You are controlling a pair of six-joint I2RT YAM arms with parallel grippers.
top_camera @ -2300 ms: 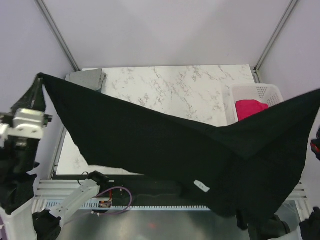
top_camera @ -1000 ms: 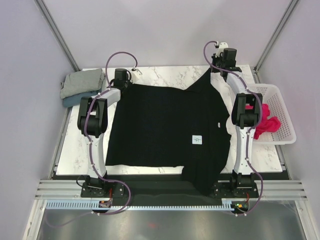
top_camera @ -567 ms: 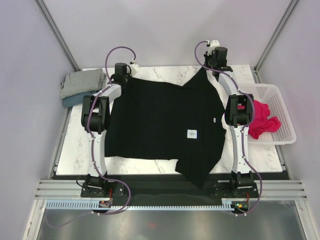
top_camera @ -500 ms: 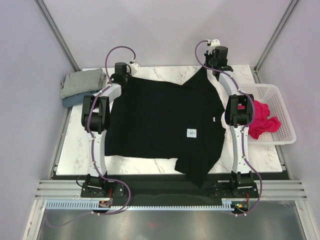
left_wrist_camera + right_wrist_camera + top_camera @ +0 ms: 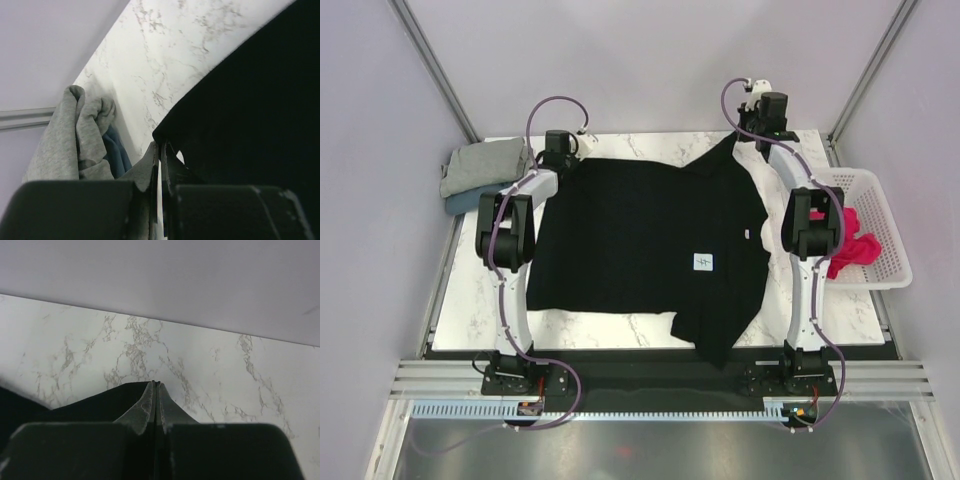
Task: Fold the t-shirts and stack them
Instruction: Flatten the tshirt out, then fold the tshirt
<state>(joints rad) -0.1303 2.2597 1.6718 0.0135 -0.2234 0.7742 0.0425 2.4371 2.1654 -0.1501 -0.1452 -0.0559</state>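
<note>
The black t-shirt lies spread flat on the marble table, its small white tag facing up. One lower corner hangs over the near edge. My left gripper is shut on the shirt's far left corner, and the left wrist view shows black cloth pinched at the tips of the left gripper. At the far right, my right gripper is shut on a raised point of the shirt. In the right wrist view the right gripper pinches that black cloth.
A folded grey t-shirt lies on a dusty blue t-shirt at the far left corner, close to my left gripper. A white mesh basket off the right edge holds the pink-red t-shirt. Frame posts stand at both back corners.
The black shirt was held stretched in the air, then came down flat on the table. Over the last second it slid a little away from the near edge, and the right gripper shifted slightly left, then partly back right.
</note>
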